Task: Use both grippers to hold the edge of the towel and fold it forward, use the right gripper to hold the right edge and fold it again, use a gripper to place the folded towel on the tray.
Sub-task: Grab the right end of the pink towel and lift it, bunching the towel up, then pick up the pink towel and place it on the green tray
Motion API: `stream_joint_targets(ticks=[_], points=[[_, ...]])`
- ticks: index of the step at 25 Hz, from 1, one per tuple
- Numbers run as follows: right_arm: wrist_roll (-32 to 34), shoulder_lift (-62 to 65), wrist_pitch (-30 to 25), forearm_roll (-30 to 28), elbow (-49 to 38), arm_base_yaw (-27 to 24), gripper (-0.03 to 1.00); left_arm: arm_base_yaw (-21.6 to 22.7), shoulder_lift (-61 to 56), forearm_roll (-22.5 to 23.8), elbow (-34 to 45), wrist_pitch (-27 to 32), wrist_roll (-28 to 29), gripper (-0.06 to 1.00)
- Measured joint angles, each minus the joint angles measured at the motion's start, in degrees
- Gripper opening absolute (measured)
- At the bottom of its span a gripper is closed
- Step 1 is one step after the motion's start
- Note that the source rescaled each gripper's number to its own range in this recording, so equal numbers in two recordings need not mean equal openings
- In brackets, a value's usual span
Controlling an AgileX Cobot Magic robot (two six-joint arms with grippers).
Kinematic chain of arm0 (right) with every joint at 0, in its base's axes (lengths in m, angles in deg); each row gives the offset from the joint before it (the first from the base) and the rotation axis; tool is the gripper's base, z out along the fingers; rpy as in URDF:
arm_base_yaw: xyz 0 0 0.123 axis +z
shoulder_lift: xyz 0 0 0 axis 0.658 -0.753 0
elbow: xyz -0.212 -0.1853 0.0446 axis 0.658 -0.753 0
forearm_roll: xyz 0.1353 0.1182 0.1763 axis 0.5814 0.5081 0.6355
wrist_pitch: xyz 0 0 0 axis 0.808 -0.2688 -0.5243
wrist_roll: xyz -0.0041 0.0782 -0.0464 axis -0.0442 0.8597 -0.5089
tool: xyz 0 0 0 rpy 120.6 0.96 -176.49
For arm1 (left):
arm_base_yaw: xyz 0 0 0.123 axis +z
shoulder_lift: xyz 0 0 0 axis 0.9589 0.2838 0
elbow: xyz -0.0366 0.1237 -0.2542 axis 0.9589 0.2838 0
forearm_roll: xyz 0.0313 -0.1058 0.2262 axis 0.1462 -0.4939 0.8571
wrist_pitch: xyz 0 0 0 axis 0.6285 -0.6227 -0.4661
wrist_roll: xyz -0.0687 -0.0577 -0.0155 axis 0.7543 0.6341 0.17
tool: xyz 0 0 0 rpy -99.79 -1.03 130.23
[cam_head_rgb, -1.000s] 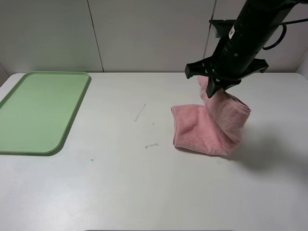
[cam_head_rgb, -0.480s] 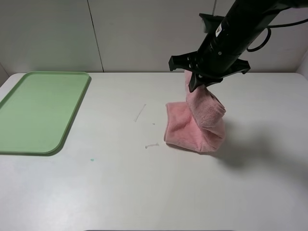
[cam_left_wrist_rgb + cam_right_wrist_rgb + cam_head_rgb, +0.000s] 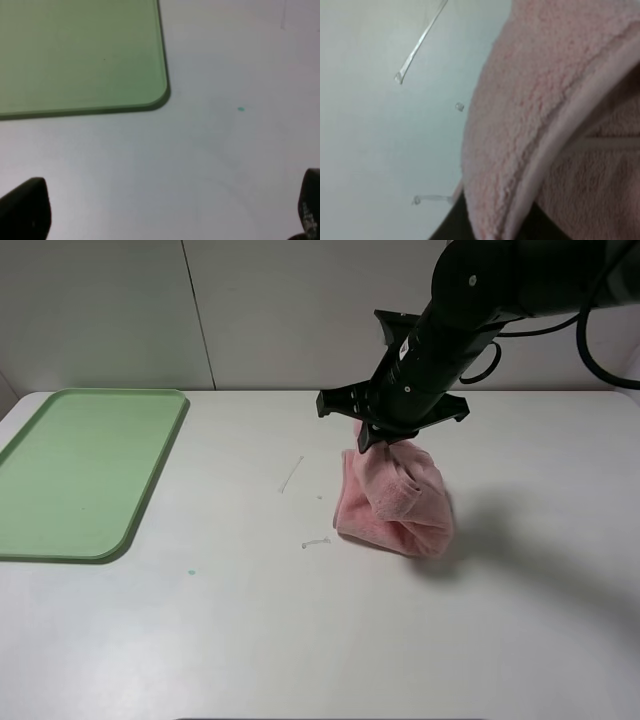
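Observation:
The pink towel [image 3: 395, 505] hangs bunched from my right gripper [image 3: 375, 438], which is shut on its upper edge; its lower folds rest on the white table right of centre. In the right wrist view the fluffy towel [image 3: 530, 90] fills the right part of the picture, its stitched hem [image 3: 555, 145] running across it. The light green tray [image 3: 80, 470] lies at the far left, with nothing on it. My left gripper [image 3: 167, 212] is open, with its black fingertips [image 3: 25, 210] far apart over bare table, near a corner of the tray [image 3: 80, 55]. It is out of the exterior view.
A thin clear strip [image 3: 291, 474] and a small scrap [image 3: 315, 541] lie on the table left of the towel. A small green dot [image 3: 192, 572] marks the table near the tray. A grey panelled wall runs along the table's far edge.
My right gripper has moved left with the towel in it, dragging the bunched towel across the table toward the middle. The tray has not moved.

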Motion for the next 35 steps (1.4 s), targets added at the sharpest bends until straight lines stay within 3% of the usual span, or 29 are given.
stream_joint_targets(ticks=[6,7,9,11,12,15,27,35], points=[[-0.2,-0.1,0.4,0.0,0.0,0.0,0.06,0.0,0.0,0.0,0.0,0.0,0.0,1.00],[-0.8,-0.1,0.4,0.0,0.0,0.0,0.10,0.0,0.0,0.0,0.0,0.0,0.0,1.00],[-2.5,-0.1,0.4,0.0,0.0,0.0,0.30,0.0,0.0,0.0,0.0,0.0,0.0,1.00],[-4.5,-0.1,0.4,0.0,0.0,0.0,0.69,0.0,0.0,0.0,0.0,0.0,0.0,1.00],[-4.9,-0.1,0.4,0.0,0.0,0.0,0.80,0.0,0.0,0.0,0.0,0.0,0.0,1.00],[-5.5,-0.1,0.4,0.0,0.0,0.0,0.96,0.0,0.0,0.0,0.0,0.0,0.0,1.00],[-5.7,-0.1,0.4,-0.2,0.0,0.0,1.00,0.0,0.0,0.0,0.0,0.0,0.0,1.00],[-5.3,3.6,-2.1,-6.6,0.0,0.0,1.00,0.0,0.0,0.0,0.0,0.0,0.0,1.00]])
